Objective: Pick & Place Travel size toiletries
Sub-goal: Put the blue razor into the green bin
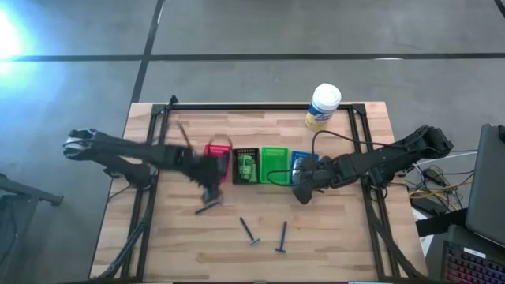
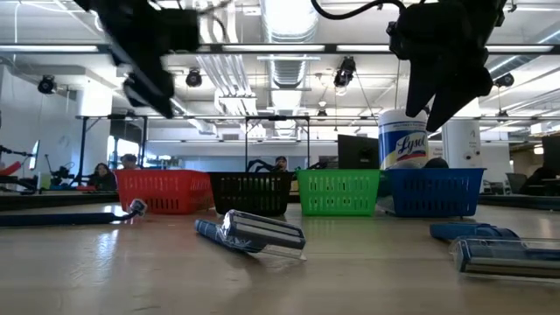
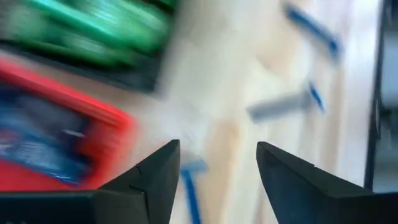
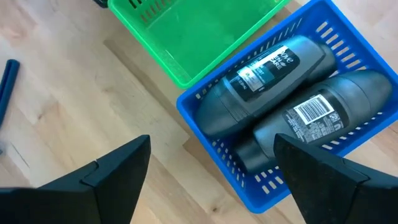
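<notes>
Sorting step underway. Your L gripper [image 1: 209,192], jaws apart, empty, hovers mid-frame over razor [image 1: 208,207] by red tray [image 1: 218,150]. R gripper [image 1: 302,192] open, empty, beside blue tray [image 1: 302,156]. Next: descend, clamp razor.

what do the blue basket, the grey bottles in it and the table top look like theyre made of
Blue slotted basket: moulded plastic by the look, glossy, with thin ribs between the slots. Two dark grey oval bottles: probably plastic, a smooth satin sheen, printed labels and a barcode. Table top: pale wood planks, with grain lines and seams showing, with a slight sheen.
</notes>
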